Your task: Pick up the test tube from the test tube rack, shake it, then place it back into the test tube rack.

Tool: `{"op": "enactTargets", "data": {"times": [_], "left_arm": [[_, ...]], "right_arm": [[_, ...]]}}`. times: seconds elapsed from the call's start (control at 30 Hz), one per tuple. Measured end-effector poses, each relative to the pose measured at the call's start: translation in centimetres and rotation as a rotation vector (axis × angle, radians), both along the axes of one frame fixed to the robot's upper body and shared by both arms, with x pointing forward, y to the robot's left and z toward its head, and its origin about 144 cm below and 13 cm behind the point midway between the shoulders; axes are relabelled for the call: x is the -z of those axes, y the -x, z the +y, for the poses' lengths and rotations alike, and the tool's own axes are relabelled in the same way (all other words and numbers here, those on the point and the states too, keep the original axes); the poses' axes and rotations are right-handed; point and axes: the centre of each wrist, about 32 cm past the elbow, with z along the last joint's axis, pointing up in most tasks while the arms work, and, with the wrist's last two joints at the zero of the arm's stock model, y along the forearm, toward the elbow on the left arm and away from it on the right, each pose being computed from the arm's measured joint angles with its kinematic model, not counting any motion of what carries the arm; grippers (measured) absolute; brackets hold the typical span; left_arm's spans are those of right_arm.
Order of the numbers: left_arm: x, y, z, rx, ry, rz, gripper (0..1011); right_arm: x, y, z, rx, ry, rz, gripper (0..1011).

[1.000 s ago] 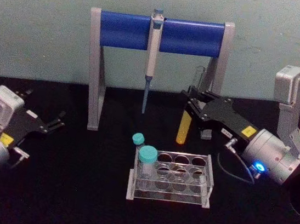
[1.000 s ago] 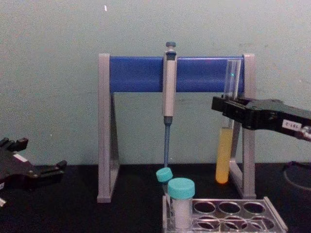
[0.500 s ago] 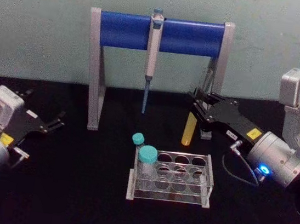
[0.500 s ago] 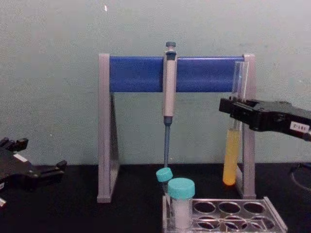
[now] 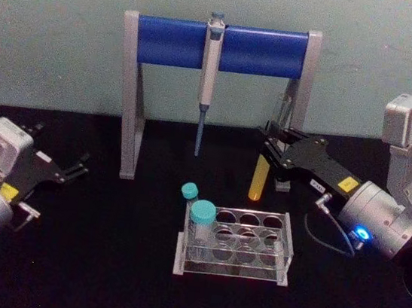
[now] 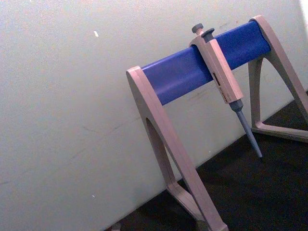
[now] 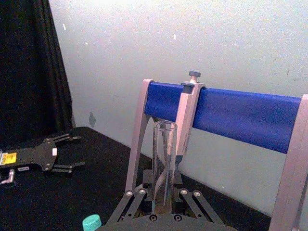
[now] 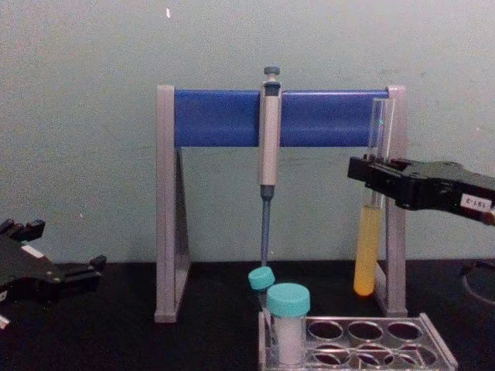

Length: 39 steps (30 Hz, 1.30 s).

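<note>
My right gripper [image 5: 271,149] clamps the tall clear glass test tube [image 5: 259,181], yellow-orange liquid low, upright, above and behind the far-right corner of the clear plastic rack [image 5: 230,268]. The left gripper [image 5: 69,169] idles open at the left edge of the worktop [image 5: 100,262].

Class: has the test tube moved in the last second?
Yes: in the chest view the test tube, in the right hand, shifted right toward the pipette stand's right leg.

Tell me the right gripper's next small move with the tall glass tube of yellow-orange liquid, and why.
Probably bring it toward the robot, over an empty hole. The right gripper holds the tall clear glass test tube upright, above the table, behind the low clear plastic rack, whose right-hand holes are empty. The left gripper idles at left.
</note>
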Motion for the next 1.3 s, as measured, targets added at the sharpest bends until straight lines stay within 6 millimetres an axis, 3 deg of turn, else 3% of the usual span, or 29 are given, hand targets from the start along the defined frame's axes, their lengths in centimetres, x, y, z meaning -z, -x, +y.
{"op": "enactTargets", "data": {"times": [1.3], "left_arm": [[0.0,0.0,0.0,0.0,0.0,0.0,1010]], "right_arm": [[1.0,1.9,-0.9,-0.111,0.045,-0.045,224]]}}
